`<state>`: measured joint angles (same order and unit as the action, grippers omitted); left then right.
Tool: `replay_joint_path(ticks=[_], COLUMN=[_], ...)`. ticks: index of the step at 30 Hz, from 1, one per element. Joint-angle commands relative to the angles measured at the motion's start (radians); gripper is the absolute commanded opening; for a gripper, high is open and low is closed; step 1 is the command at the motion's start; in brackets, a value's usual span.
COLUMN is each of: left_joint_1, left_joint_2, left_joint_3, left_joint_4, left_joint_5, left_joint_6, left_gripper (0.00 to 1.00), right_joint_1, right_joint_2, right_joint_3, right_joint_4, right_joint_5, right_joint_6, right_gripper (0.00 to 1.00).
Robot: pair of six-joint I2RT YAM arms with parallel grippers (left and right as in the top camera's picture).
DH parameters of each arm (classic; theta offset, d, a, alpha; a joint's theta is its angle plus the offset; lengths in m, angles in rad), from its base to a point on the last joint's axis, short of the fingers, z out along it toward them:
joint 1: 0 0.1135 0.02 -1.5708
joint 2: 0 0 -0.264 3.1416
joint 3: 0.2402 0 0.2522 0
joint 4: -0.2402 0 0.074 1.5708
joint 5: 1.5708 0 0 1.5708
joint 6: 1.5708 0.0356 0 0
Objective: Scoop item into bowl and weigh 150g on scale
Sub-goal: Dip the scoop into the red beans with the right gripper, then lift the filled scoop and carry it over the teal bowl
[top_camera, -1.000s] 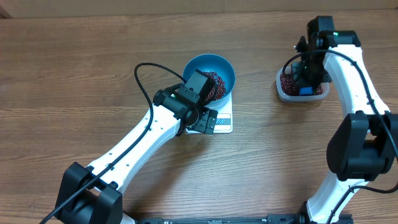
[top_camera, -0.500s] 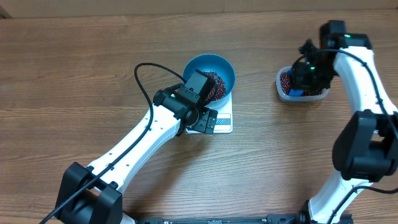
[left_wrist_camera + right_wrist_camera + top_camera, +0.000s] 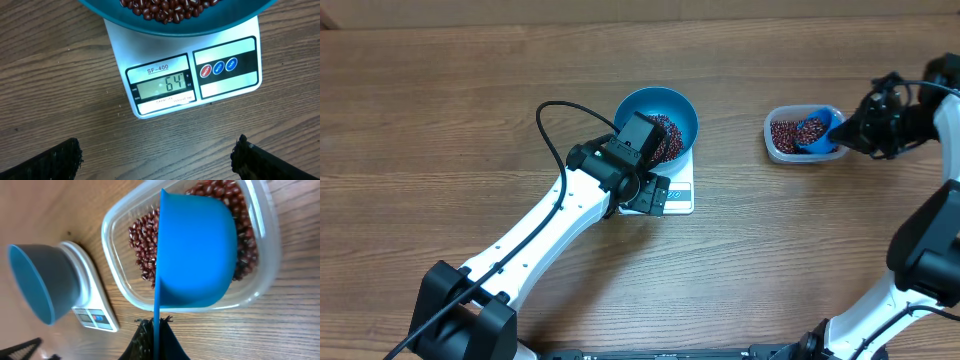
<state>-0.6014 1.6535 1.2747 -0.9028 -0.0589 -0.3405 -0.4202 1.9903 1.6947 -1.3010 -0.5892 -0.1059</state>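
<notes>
**Scoop gripped over the tub, bowl sitting on the scale**

From overhead, you had the blue bowl (image 3: 665, 102) standing on the white scale (image 3: 678, 192) near the middle of the bench (image 3: 440, 120), with a heap of red-brown beans (image 3: 667, 133) inside it. Your left end effector (image 3: 651, 195) hung over the scale's front edge with its jaws spread wide and nothing between them. Well to the right sat the clear tub (image 3: 771, 142), holding more beans. The blue scoop (image 3: 818, 131) lay over the tub's right end, and your right end effector (image 3: 847, 128) was clamped on its handle.

The left wrist view looked straight down on the scale (image 3: 220, 75). Its display (image 3: 162, 85) read 64, and the bowl (image 3: 240, 17) overhung the platform with beans (image 3: 165, 7) showing above its rim. The two dark fingers (image 3: 55, 162) of the left end effector (image 3: 155, 164) stood far apart at the lower corners, touching nothing.

In the right wrist view the scoop (image 3: 197, 255) was turned on its side, its outer wall facing the camera, above the beans (image 3: 142, 250) in the tub (image 3: 117, 222). The right end effector (image 3: 155, 340) was closed tight on the thin handle. The bowl (image 3: 35, 287) and scale (image 3: 92, 305) stood well apart from the tub.
</notes>
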Motion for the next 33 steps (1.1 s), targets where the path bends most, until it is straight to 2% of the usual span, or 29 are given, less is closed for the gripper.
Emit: replay_joint_path(ticks=[1,16,27,33], left_joint_1=[0.001,0.001,0.001,0.001], left_joint_2=[-0.006,-0.006,-0.006,-0.006], left_joint_3=[0.011,0.011,0.011,0.011], left_joint_4=[-0.001,-0.001,-0.001,-0.001], left_joint_5=[0.008,0.008,0.008,0.008], left_joint_6=[-0.007,-0.007,-0.007,-0.007], left_gripper=[0.99,1.00,1.00,1.00], right_joint_1=[-0.040,-0.109,-0.083,0.010], right_joint_2=[-0.014,-0.014,-0.014,-0.015], right_joint_3=[-0.004,0.029,0.296,0.438], right_joint_4=[-0.016,-0.117,-0.320,-0.375], right_joint_5=[-0.141,-0.251,-0.254,-0.274], right_joint_6=[-0.048,-0.118,-0.185,-0.191], right_gripper=[0.04,0.04,0.04,0.04])
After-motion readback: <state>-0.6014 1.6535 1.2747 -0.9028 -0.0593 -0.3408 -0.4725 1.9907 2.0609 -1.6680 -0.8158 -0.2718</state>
